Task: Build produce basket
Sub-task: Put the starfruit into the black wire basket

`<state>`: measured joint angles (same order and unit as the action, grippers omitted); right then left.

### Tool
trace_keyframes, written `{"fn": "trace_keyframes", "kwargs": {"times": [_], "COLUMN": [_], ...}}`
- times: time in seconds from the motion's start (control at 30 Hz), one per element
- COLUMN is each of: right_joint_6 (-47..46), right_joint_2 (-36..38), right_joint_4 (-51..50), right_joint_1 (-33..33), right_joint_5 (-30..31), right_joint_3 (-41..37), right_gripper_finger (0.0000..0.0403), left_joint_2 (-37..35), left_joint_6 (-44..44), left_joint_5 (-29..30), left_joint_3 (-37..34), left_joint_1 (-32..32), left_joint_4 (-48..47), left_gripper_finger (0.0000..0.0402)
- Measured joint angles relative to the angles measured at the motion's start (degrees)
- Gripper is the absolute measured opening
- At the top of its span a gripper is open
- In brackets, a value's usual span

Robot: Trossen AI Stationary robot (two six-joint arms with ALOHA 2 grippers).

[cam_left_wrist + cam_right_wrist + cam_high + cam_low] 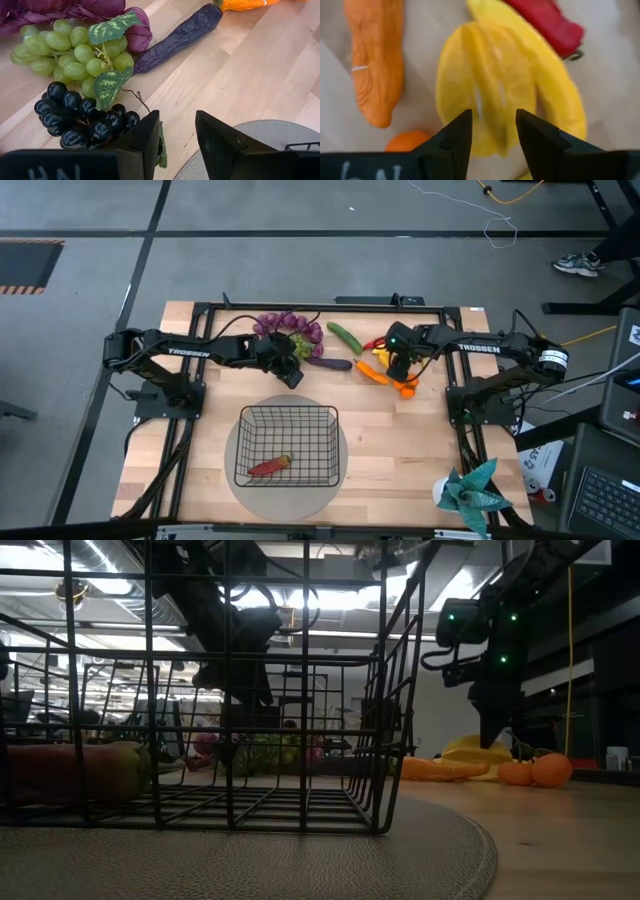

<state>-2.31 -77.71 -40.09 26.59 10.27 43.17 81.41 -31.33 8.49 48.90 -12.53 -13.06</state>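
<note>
The black wire basket (288,445) stands on a round grey mat (240,490), with one red piece (270,466) lying inside it. My left gripper (177,117) is open. It hovers at the near side of the grape pile, with the dark grapes (80,117) just beside one finger, and the green grapes (75,55) and purple eggplant (180,37) beyond. My right gripper (493,112) is open and points down over the yellow star fruit, with the banana beside it. An orange carrot (375,65) and the red chili (545,20) lie beside them. The green cucumber (344,335) lies farther back. My right gripper stands with a finger on either side of the star fruit's middle ridge (492,100), coming from above. I cannot tell whether the fingertips touch it. The star fruit lies flat on the table.
Purple onions (290,328) lie at the far side of the pile. Small round orange pieces (535,770) sit by the star fruit. A teal paper plant (470,492) stands at the near right corner. Bare wood shows between the basket and the right arm (400,440).
</note>
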Motion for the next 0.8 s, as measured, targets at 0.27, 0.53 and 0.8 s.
{"fn": "trace_keyframes", "kwargs": {"times": [0.27,0.53,0.8], "right_joint_6": [-0.93,-5.04,-5.15], "right_joint_2": [0.00,0.00,-0.07], "right_joint_4": [1.27,3.94,4.40], "right_joint_1": [-0.02,-0.56,-4.81], "right_joint_5": [-0.95,-4.25,-6.06], "right_joint_3": [-0.41,-0.41,8.41], "right_gripper_finger": [0.0064,0.0016,0.0016], "left_joint_2": [0.00,0.02,0.02], "left_joint_6": [0.00,0.00,0.04], "left_joint_5": [0.02,0.04,3.10], "left_joint_3": [0.00,0.00,0.00], "left_joint_1": [0.00,0.00,-0.04], "left_joint_4": [0.00,0.00,0.00], "left_gripper_finger": [0.0122,0.0122,0.0122]}}
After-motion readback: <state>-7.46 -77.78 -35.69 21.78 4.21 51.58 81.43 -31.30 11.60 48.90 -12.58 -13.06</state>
